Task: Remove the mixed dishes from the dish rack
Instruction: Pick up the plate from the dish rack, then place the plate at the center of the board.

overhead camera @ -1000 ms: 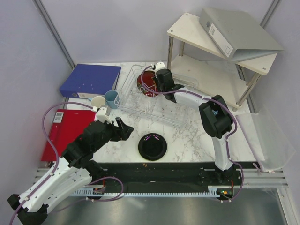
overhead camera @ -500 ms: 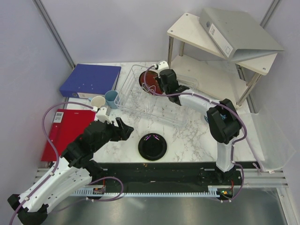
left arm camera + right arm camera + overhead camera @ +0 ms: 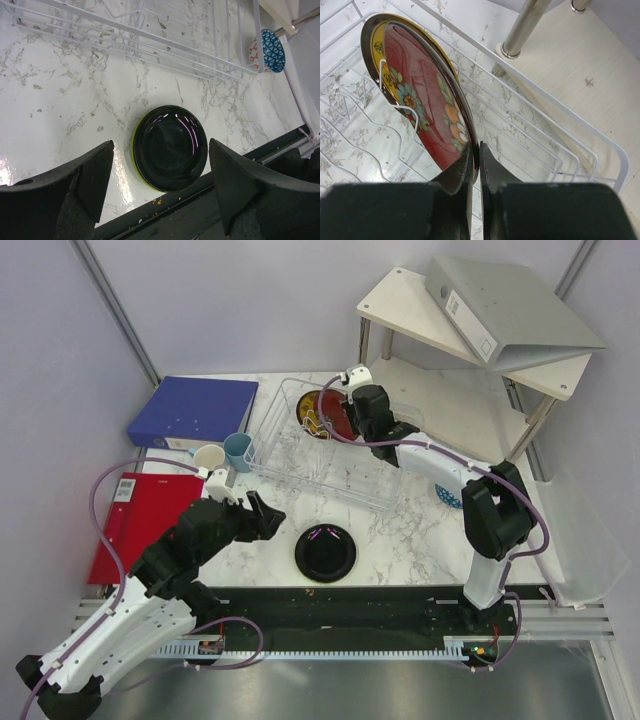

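Note:
The clear dish rack [image 3: 300, 455] holds a red bowl [image 3: 335, 412] with flowers inside, standing on edge, and a yellow-brown patterned plate [image 3: 312, 410] just behind it. My right gripper [image 3: 352, 405] is shut on the red bowl [image 3: 425, 105], its fingers pinching the rim [image 3: 477, 150]; the yellow plate [image 3: 380, 40] shows behind. A black plate [image 3: 325, 552] lies on a lime-green plate [image 3: 136, 165] near the table's front edge. My left gripper [image 3: 160, 175] hangs open to the left of the black plate [image 3: 170, 147], holding nothing. A light blue cup [image 3: 238, 450] and a cream mug [image 3: 208, 457] stand left of the rack.
A blue patterned bowl [image 3: 448, 497] sits on the table right of the rack. The white two-tier shelf [image 3: 440, 390] with a grey binder [image 3: 510, 310] stands at the back right. A blue binder [image 3: 195, 410] and a red folder [image 3: 140, 520] lie on the left.
My right gripper has closed onto the red bowl's rim and its arm has swung rightward, uncovering the blue patterned bowl. The left arm has not moved.

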Robot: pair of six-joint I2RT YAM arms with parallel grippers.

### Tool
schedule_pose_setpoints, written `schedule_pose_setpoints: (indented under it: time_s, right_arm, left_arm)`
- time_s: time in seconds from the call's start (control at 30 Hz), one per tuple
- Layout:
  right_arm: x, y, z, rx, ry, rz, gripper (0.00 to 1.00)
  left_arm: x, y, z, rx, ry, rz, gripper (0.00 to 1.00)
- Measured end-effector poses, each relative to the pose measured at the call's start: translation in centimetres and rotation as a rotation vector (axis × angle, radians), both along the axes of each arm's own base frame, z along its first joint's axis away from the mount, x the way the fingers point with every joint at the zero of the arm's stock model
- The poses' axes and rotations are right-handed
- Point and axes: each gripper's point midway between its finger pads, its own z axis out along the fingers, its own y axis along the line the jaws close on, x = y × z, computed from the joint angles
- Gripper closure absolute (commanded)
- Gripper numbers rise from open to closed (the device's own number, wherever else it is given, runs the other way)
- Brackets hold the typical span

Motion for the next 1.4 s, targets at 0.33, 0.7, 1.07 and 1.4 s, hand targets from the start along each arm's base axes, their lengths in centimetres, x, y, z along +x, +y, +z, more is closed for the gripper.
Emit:
schedule_pose_setpoints:
  time_s: [0.33,0.7,1.07,1.4]
  right_arm:
    - [-2.5,-1.5,2.0,0.076,0.055,-0.059,1.0]
    - [-6.1,-2.7,9.2,0.224,0.02,-0.062,1.0]
    - [-12.8,-2.2,12.1,0.436,0.199,0.007,1.0]
    - [-22.0,-1.6,13.8,0.692,0.383,0.165,1.0]
  left_arm:
    - [-0.2,-0.1,0.3,-0.012,-0.007,-0.009,0.16]
    - [-0.1,-0.1,0.3,-0.012,-0.006,-0.01,0.16]
    - [-0.1,-0.1,0.4,-0.015,-0.012,-0.006,0.17]
    - [0.5,0.9,2.1,-0.021,-0.059,0.054,0.17]
